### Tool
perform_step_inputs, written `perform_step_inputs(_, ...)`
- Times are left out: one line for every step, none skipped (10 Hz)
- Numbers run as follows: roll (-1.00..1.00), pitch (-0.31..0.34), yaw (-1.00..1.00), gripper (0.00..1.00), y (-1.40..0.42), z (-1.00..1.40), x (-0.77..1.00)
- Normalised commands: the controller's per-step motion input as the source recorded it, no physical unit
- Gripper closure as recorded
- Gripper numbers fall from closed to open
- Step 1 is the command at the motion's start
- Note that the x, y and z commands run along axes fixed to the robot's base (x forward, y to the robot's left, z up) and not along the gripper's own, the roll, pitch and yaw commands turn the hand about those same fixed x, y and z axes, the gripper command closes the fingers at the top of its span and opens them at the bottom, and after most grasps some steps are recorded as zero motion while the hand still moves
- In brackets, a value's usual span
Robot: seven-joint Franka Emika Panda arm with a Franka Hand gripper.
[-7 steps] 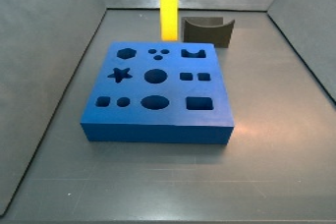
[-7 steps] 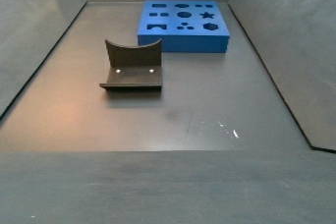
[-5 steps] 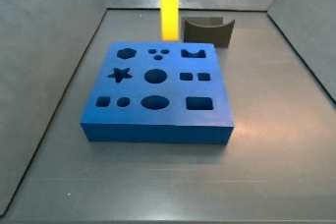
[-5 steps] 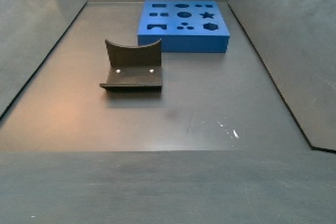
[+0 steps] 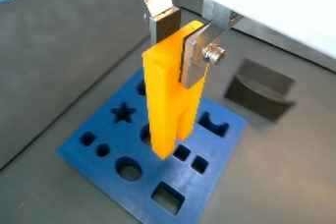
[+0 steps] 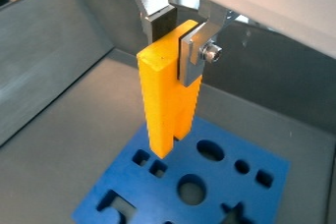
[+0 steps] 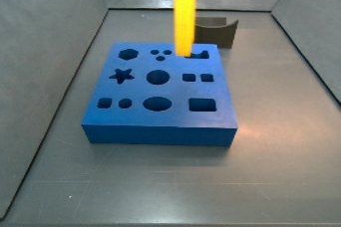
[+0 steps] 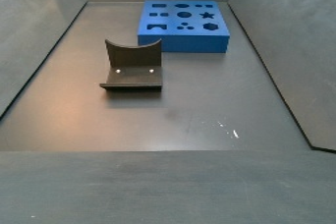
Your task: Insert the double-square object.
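While the gripper (image 5: 183, 37) pinches the top of the double-square object (image 5: 172, 95) between its silver fingers (image 5: 196, 54), the yellow bar hangs upright below it, above the blue block (image 5: 147, 159).

This looks like a robotics test cell in a lab rather than any lived-in room. A bare, dull grey metal floor (image 8: 171, 110) is boxed in by sloping grey metal walls (image 7: 60, 82). On it sit only purpose-made test pieces: a bright blue block with shaped holes (image 7: 163, 90) and a dark grey curved piece (image 8: 132, 67). The gripper (image 5: 182, 33) hangs above the block, clamping a tall bright yellow plastic bar (image 5: 174, 95).
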Motion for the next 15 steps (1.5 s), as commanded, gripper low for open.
perform_step_inputs(0.13, 0.0, -0.74, 1.0, 0.03, -0.21, 0.31)
perform_step_inputs(0.07, 0.019, -0.66, 1.0, 0.0, 0.0, 0.37)
perform_step_inputs(0.11, 0.079, -0.61, 1.0, 0.07, -0.03, 0.34)
perform_step_inputs(0.14, 0.149, -0.55, 1.0, 0.12, -0.03, 0.32)
perform_step_inputs(0.15, 0.124, -0.56, 1.0, 0.13, -0.07, 0.35)
perform_step_inputs(0.14, 0.117, -0.69, 1.0, 0.17, -0.11, 0.17)
perform_step_inputs(0.06, 0.113, -0.85, 1.0, 0.07, -0.17, 0.01)
perform_step_inputs(0.0, 0.124, -0.94, 1.0, 0.0, -0.29, 0.0)
perform_step_inputs(0.0, 0.154, -0.96, 1.0, 0.0, -0.33, 0.0)
perform_step_inputs(0.0, 0.17, -0.95, 1.0, 0.0, -0.34, 0.0)
perform_step_inputs(0.0, 0.194, -0.92, 1.0, 0.0, -0.35, 0.0)
perform_step_inputs(0.0, 0.21, -0.9, 1.0, 0.0, -0.37, 0.0)
perform_step_inputs(0.01, 0.211, -0.88, 1.0, 0.0, -0.33, 0.0)
perform_step_inputs(0.02, 0.211, -0.83, 1.0, 0.0, -0.31, 0.0)
perform_step_inputs(0.02, 0.181, -0.82, 1.0, 0.0, -0.27, 0.0)
